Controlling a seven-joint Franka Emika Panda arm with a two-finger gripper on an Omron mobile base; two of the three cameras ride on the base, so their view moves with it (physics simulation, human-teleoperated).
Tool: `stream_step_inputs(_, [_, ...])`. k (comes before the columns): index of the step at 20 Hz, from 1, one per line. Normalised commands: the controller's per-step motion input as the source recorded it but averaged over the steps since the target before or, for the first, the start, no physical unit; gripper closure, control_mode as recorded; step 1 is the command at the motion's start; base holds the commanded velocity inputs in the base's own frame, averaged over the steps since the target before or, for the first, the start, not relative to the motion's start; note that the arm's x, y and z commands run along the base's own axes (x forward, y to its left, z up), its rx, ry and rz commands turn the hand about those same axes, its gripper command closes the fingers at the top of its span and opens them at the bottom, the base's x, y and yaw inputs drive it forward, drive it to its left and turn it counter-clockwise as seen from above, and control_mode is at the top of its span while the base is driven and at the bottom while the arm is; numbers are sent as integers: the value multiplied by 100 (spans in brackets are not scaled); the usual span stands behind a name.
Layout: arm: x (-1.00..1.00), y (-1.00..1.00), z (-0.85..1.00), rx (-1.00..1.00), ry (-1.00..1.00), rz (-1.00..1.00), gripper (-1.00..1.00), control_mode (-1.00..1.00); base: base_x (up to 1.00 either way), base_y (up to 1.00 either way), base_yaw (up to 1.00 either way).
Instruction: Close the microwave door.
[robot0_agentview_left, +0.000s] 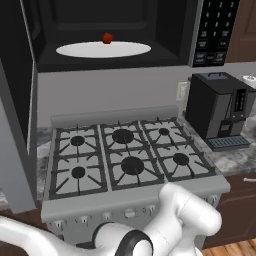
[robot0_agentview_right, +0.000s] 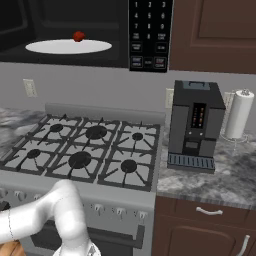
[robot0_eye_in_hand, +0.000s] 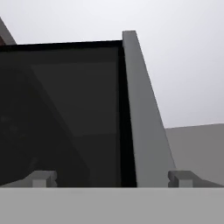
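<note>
**Microwave door hanging wide open**

The door (robot0_agentview_left: 17, 115) sticks out at the left of the stove (robot0_agentview_left: 125, 155), swung away from the microwave (robot0_agentview_left: 107, 35), so you see the turntable (robot0_agentview_left: 103, 49) with a small red thing (robot0_agentview_left: 107, 38) on it. In the hand view the gripper (robot0_eye_in_hand: 113, 178) faces the door's glass, fingers (robot0_eye_in_hand: 43, 178) spread wide, holding nothing.

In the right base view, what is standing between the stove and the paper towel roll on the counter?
The black coffee machine stands there, on the grey counter, between the stove and the paper towel roll.
</note>
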Motion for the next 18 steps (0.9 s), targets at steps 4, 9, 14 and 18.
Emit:
stream_step_inputs(4, [13,-16,0,23,0,0,-100,-100,0,0,0])
stream_step_inputs(9, [0,-50,3,25,1,2,-100,-100,0,0,0])
stream_step_inputs(14, [0,-58,27,24,9,9,-100,-100,0,0,0])
stream_step_inputs(18, [1,-51,30,22,21,10,-100,-100,0,0,0])
